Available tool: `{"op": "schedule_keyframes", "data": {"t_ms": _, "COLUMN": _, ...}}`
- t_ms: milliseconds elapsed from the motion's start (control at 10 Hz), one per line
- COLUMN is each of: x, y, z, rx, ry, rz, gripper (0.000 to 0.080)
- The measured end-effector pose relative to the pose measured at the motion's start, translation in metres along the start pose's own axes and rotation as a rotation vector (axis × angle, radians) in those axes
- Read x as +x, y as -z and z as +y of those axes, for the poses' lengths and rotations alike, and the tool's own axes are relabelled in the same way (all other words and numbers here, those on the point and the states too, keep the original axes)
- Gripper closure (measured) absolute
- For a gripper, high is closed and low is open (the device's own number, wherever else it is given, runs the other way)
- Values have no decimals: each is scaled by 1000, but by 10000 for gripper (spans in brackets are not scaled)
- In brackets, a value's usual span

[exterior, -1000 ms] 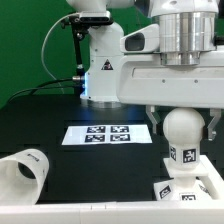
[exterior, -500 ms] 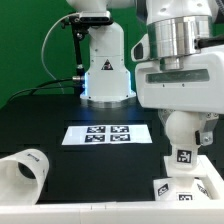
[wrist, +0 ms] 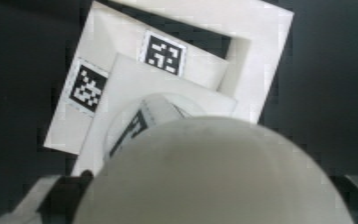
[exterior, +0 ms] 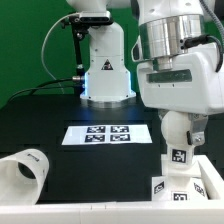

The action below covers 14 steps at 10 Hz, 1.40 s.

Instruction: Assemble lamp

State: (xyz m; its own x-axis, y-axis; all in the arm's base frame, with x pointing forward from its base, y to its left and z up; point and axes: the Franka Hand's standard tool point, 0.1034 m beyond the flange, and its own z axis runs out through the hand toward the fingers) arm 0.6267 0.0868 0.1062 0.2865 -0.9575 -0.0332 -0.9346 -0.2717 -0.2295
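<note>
The white bulb [exterior: 178, 130], round-headed with a tag on its stem, stands upright on the blocky tagged lamp base [exterior: 186, 186] at the exterior view's lower right. My gripper [exterior: 178, 127] is shut on the bulb's head from above, one finger on each side. In the wrist view the bulb's head [wrist: 211, 170] fills the foreground, with the base [wrist: 179, 58] beyond it and a dark finger [wrist: 62, 200] at its side. The tapered shade [exterior: 22, 172] lies on its side at the exterior view's lower left, apart from the gripper.
The marker board [exterior: 105, 134] lies flat on the black table [exterior: 40, 125] at the middle. The arm's white pedestal [exterior: 106, 70] stands behind it. A white rail [exterior: 70, 213] runs along the table's front edge.
The hand has turned about its vertical axis while shut on the bulb. The bulb's tag has turned with it. The shade has not moved.
</note>
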Motion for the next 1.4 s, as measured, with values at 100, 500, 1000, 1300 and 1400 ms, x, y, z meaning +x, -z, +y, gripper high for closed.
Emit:
{"op": "schedule_keyframes", "data": {"t_ms": 100, "x": 0, "y": -1, "z": 0, "rx": -1, "ry": 0, "rz": 0, "gripper": 156}}
{"op": "schedule_keyframes", "data": {"t_ms": 500, "x": -3, "y": 26, "z": -9, "rx": 24, "ry": 36, "rz": -16, "gripper": 105}}
{"op": "schedule_keyframes", "data": {"t_ms": 1000, "x": -4, "y": 28, "z": -8, "rx": 17, "ry": 43, "rz": -22, "gripper": 101}}
{"op": "schedule_keyframes", "data": {"t_ms": 1300, "x": 0, "y": 36, "z": 3, "rx": 14, "ry": 155, "rz": -23, "gripper": 101}}
{"op": "schedule_keyframes", "data": {"t_ms": 1400, "x": 8, "y": 45, "z": 13, "rx": 14, "ry": 196, "rz": -23, "gripper": 101}}
